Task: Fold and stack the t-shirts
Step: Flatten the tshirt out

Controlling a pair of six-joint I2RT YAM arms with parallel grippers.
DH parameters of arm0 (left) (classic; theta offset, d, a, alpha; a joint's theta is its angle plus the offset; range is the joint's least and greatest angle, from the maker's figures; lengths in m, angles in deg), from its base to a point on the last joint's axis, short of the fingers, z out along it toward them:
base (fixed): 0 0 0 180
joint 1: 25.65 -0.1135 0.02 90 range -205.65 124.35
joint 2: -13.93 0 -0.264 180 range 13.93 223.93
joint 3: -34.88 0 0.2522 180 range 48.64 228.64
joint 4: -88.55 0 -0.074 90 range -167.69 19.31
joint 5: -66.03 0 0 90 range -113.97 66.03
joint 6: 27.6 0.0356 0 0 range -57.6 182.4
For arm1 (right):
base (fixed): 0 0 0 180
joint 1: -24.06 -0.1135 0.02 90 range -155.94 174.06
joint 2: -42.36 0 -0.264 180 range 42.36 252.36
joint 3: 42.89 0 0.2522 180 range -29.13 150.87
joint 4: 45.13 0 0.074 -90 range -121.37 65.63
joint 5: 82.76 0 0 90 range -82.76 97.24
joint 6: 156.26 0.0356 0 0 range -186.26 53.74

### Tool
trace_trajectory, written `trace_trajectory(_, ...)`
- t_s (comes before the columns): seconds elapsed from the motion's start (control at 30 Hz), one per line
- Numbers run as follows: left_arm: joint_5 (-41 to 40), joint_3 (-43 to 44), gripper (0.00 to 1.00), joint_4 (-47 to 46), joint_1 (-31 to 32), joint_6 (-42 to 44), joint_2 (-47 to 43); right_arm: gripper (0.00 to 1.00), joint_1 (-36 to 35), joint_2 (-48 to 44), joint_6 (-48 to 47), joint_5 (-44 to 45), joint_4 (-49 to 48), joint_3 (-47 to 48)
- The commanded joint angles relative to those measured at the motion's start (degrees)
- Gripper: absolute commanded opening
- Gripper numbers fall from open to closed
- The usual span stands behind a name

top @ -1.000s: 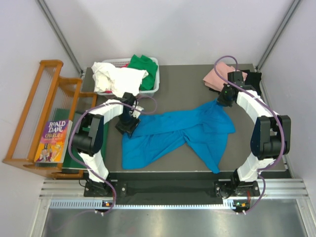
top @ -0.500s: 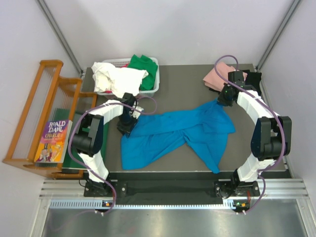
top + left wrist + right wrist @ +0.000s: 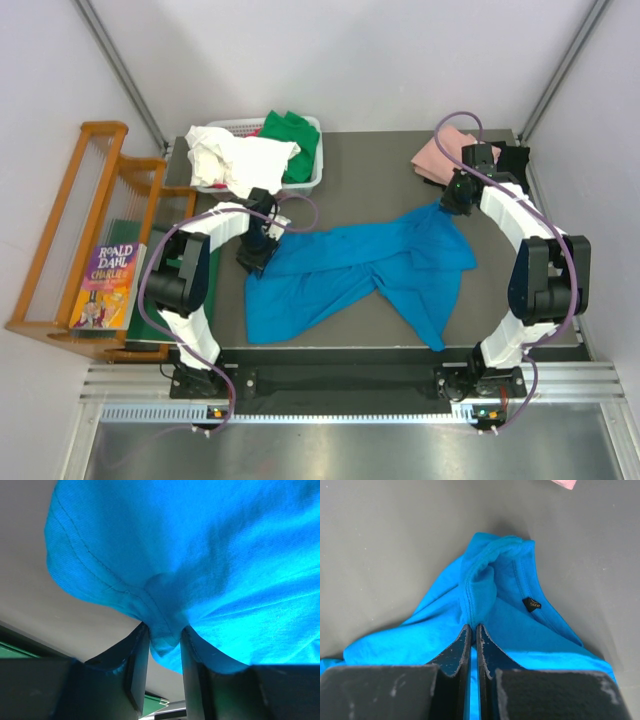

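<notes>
A bright blue t-shirt [image 3: 370, 265] lies crumpled across the middle of the grey table [image 3: 370, 160]. My left gripper [image 3: 258, 250] is at its left end, partly open around a bunched hem of the blue t-shirt [image 3: 200, 555], which is between the fingers [image 3: 136, 670]. My right gripper [image 3: 448, 205] is at the shirt's far right corner. In the right wrist view its jaws are shut on a fold of the collar [image 3: 490, 585], beside the size tag [image 3: 533, 603]. A pink t-shirt [image 3: 435, 155] lies at the back right, with its corner [image 3: 565, 483] in the right wrist view.
A white basket [image 3: 240, 123] at the back left holds a white t-shirt [image 3: 235, 155] and a green one [image 3: 295, 135]. A black cloth [image 3: 512, 160] lies by the pink one. Left of the table stand a wooden rack [image 3: 70, 230], a book [image 3: 108, 285] and a green board [image 3: 145, 310].
My left gripper's fingers have partly closed around the blue t-shirt's left edge. The right gripper and the cloth have hardly moved.
</notes>
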Motion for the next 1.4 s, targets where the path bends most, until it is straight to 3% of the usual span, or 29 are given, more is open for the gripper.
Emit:
trace_trajectory(0.0, -4.45, -0.82, 0.37, -2.04, -0.78, 2.01, -0.20, 0.00, 0.41, -3.04, -0.68, -0.08, -1.27, 1.21)
trace_trajectory(0.2, -7.17, 0.06, 0.53, -3.10, -0.78, 1.49, -0.29, 0.00, 0.41, -2.86, -0.77, -0.16, -1.36, 1.13)
trace_trajectory(0.37, -6.56, 0.67, 0.45, -2.66, -0.78, 1.40, 0.15, 0.00, 0.41, -2.95, -0.77, 0.01, -1.45, 0.86)
trace_trajectory(0.67, -7.00, 3.22, 0.43, -1.26, -0.78, 0.96, -0.12, 0.00, 0.32, -2.69, -0.51, -1.66, -1.80, 0.69)
trace_trajectory(0.87, -8.31, 3.75, 0.60, -1.08, -0.69, 1.14, -0.56, 0.00, 0.41, -2.86, -0.68, -1.57, -1.80, 0.51)
trace_trajectory(0.97, -7.96, 3.57, 0.63, -1.25, -0.69, 1.05, -0.82, 0.00, 0.32, -2.95, -0.68, -1.57, -1.72, 0.51)
trace_trajectory(1.37, -7.17, 3.13, 0.41, -1.16, 0.62, 0.52, -0.47, 0.00, 0.32, -2.78, -0.51, -1.83, -1.98, 0.33)
